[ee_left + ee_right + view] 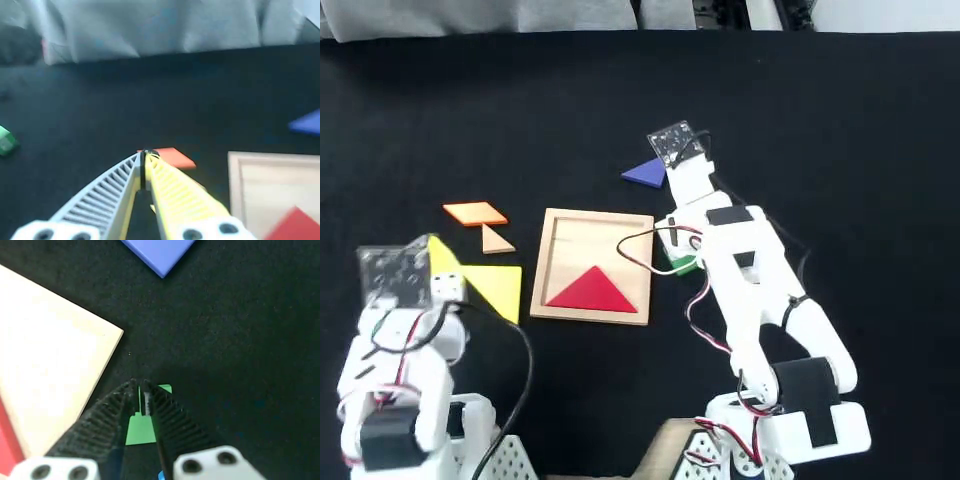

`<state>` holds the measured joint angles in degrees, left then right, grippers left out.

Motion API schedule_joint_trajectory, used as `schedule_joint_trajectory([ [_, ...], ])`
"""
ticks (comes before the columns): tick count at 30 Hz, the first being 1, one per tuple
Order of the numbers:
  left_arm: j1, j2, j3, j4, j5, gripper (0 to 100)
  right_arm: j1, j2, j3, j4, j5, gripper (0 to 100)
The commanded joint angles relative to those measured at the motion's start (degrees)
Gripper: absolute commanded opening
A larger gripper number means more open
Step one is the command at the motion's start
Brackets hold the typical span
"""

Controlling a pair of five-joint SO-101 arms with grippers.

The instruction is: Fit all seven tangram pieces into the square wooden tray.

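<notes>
right gripper (pixel 140 386) is the closest thing in its wrist view: black fingers drawn together at the tips with only a slit between them, nothing clamped that i can see. green piece (pixel 141 427) lies flat on the black cloth right under them. can't tell if the tips touch it. in the high view it sits just beside the outer edge of the wooden tray (pixel 548 262), on the right arm's side.

tray holds only the red triangle (pixel 590 290), against the near rim. blue triangle (pixel 645 173) is beyond the tray. orange piece (pixel 475 212), tan triangle (pixel 497 241) and yellow piece (pixel 498 288) are on the other side of the tray. so the task looks early, one in by my read.

left gripper (pixel 145 155) is raised near the yellow piece, fingers together, holding nothing visible.

step in hand, my guess: green into the tray. to do it well:
- spread the fingers before coming down, they can't straddle the piece as they are now
- grip across two opposite edges, low
- piece is clear of the tray wall, so the tray-side finger has room
- lift clear of the rim, set down flat in a free corner away from red
- risk: the piece tilts onto the rim or bumps red
</notes>
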<state>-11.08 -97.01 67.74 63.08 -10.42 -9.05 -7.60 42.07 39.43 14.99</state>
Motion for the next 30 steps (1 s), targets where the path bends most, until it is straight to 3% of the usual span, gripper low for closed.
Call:
schedule_joint_trajectory([
  [1,2.2,12.2,-4.3,0.0,0.8,3,0.5,-2.7,-0.1,-1.2,-0.2,1.5],
  [5,2.2,33.8,-11.1,0.6,1.9,3,0.5,-2.6,0.5,-1.3,-0.1,1.5],
  [10,0.6,60.2,-24.3,6.4,11.2,3,0.5,-2.6,0.6,-1.3,-0.1,1.5],
  [14,2.7,73.1,-35.2,14.7,32.1,4,0.5,-2.6,0.7,-1.3,-0.1,1.5],
  [18,3.0,81.5,-40.0,20.7,49.6,22,0.5,-2.6,0.7,-1.3,-0.1,1.5],
  [20,3.0,84.3,-40.0,21.1,50.8,33,0.5,-2.6,0.7,-1.3,-0.1,1.5],
  [22,2.5,86.6,-40.0,20.9,50.8,38,0.5,-2.6,0.7,-1.3,-0.1,1.5],
  [30,2.4,89.4,-33.9,8.4,56.4,39,0.4,-2.6,0.7,-1.3,-0.1,1.5],
])
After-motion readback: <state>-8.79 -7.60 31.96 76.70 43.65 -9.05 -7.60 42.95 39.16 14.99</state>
